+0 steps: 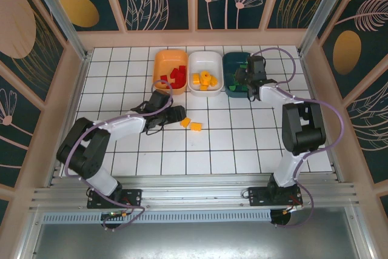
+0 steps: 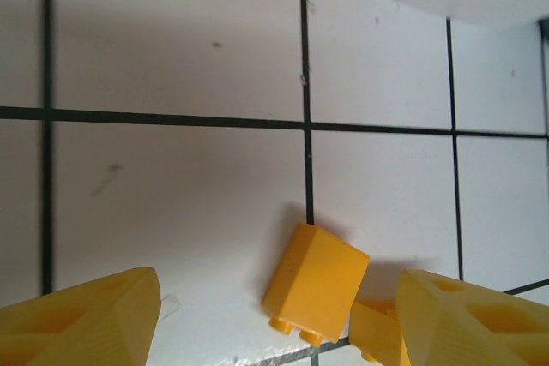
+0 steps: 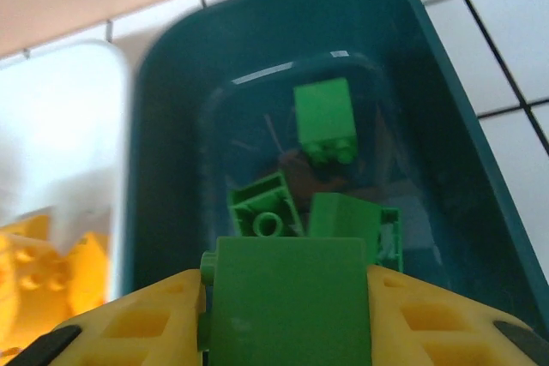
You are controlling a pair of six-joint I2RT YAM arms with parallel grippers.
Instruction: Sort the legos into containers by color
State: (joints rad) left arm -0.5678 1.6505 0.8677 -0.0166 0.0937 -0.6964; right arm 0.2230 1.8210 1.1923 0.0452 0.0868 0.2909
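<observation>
Two yellow-orange legos (image 1: 185, 122) (image 1: 196, 127) lie on the tiles at mid-table. My left gripper (image 1: 176, 114) is open just left of them; in the left wrist view one brick (image 2: 315, 283) lies between the spread fingertips (image 2: 94, 319) and a second (image 2: 375, 332) pokes out beside the right finger. My right gripper (image 1: 248, 79) hangs over the dark teal bin (image 1: 241, 72), shut on a green lego (image 3: 287, 302). Several green bricks (image 3: 326, 120) lie in the teal bin (image 3: 171, 126). The orange bin (image 1: 170, 71) holds red legos (image 1: 176, 76); the white bin (image 1: 205, 72) holds yellow ones (image 1: 206, 80).
The three bins stand in a row at the back of the tiled floor. Wooden walls and metal posts (image 1: 57, 13) enclose the space. Bare tiles (image 1: 242, 137) lie between the arms and in front of the loose bricks.
</observation>
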